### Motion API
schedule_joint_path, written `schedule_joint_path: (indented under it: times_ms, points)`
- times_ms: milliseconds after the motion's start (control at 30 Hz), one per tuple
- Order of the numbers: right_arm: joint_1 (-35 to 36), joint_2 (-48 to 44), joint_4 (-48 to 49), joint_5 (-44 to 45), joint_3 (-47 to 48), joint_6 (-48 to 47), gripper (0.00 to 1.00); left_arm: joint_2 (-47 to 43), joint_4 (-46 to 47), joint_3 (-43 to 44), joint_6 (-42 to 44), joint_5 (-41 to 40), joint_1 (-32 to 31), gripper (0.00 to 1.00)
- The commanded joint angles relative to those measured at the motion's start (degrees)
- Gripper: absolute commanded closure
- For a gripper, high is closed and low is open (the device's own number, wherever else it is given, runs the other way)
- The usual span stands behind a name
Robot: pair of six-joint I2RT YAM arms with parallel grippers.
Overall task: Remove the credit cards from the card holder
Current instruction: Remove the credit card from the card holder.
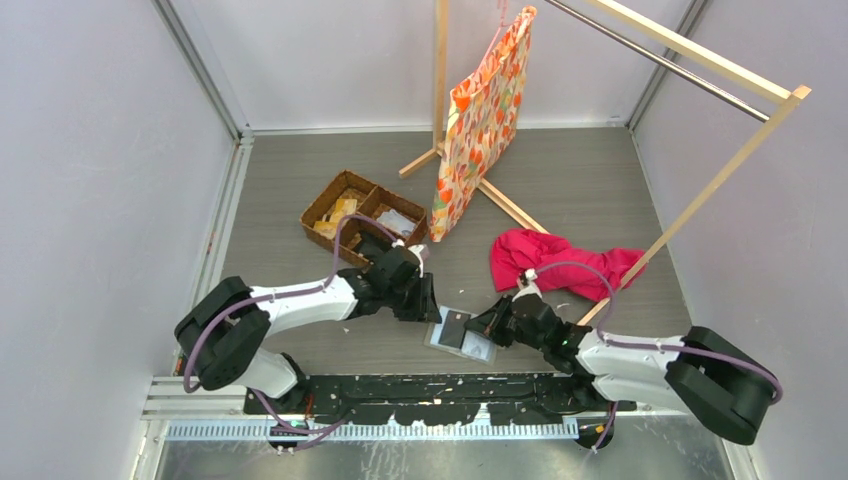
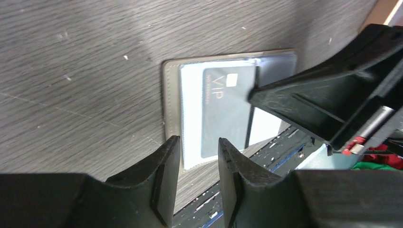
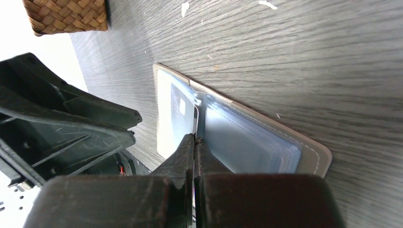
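Note:
The card holder (image 1: 447,345) lies open on the table between my two grippers. Its grey-olive rim (image 2: 171,95) frames pale blue clear sleeves (image 3: 247,142). A dark grey credit card (image 2: 225,114) marked VIP sits in the left panel's sleeve; it also shows in the right wrist view (image 3: 178,118) and in the top view (image 1: 456,327). My left gripper (image 2: 197,148) is open with a narrow gap, just over the holder's left end, holding nothing (image 1: 425,308). My right gripper (image 3: 195,141) is shut at the holder's middle fold, pinching a thin sleeve edge beside the card (image 1: 490,325).
A brown wicker basket (image 1: 360,215) stands behind the left arm. A red cloth (image 1: 550,260) lies behind the right arm. A floral bag (image 1: 480,120) hangs from a wooden rack (image 1: 700,200). The black rail (image 1: 440,385) at the table's near edge lies close to the holder.

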Motion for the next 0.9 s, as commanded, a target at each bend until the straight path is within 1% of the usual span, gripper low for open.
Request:
schedule_joint_path:
  times_ms: [0,100,167,267,300,333,367,467,633,867]
  points:
    - [-0.9,5.7,7.5,-4.2,1.0,-3.3,0.99,0.0,0.0,2.3,3.0,4.4,0.2,0.63]
    - [-1.7,10.4,10.9,-7.0,2.3,-4.1,0.99,2.8,3.2,2.2,2.9,7.9,0.2,0.69]
    - [-2.1,13.0,13.4,-8.8,2.8,-4.1,0.99,4.8,6.0,1.8,2.1,9.0,0.2,0.75]
    - [-2.4,15.8,14.8,-10.6,3.7,-4.2,0.99,6.2,7.5,1.5,2.2,8.5,0.2,0.84]
    - [-2.4,16.4,15.0,-10.9,4.0,-4.1,0.99,6.4,7.6,1.4,2.3,8.1,0.2,0.86]
    - [-2.3,16.8,15.2,-11.1,4.1,-4.1,0.99,6.7,7.2,1.4,2.5,7.4,0.2,0.88]
    - [-2.5,17.1,15.2,-11.2,4.0,-3.8,0.99,7.1,6.4,1.6,2.7,6.8,0.3,0.93]
    - [-2.6,16.4,14.9,-10.9,3.1,-3.0,0.99,7.8,5.4,1.2,2.5,5.3,0.3,0.99]
    - [-2.9,11.2,11.5,-9.4,1.0,-2.5,0.99,9.1,4.6,0.4,1.1,3.3,0.5,0.99]
    - [-3.1,1.0,2.2,-8.5,-1.2,-2.9,1.00,10.1,6.5,-1.3,-0.8,3.2,0.7,0.99]
